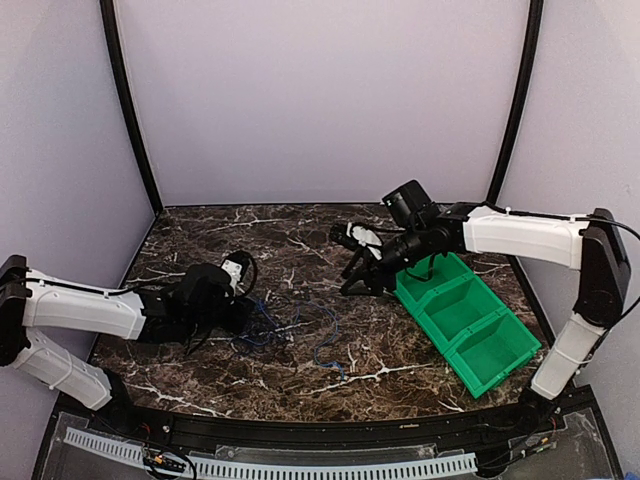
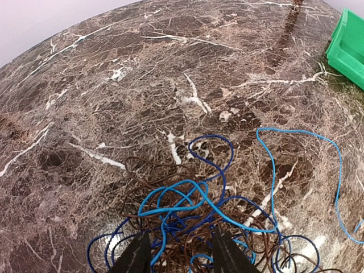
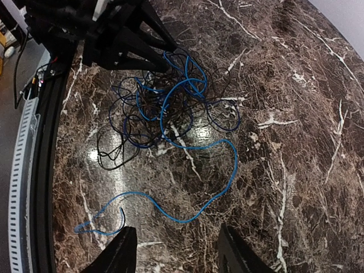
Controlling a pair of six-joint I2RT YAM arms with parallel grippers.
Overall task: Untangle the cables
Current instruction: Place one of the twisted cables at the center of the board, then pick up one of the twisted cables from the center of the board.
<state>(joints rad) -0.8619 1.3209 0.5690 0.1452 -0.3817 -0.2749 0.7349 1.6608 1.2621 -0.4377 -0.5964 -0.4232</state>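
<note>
We find the blue and black cables tangled left of centre on the marble table, left gripper fingers apart straddling the tangle's left edge, right gripper fingers apart, empty, well right of it.

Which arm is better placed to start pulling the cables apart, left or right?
Left. The left tool sits right over the tangled cables, strands running between its jaws. The right tool hangs open and empty by the green bins, well away from the pile.
</note>
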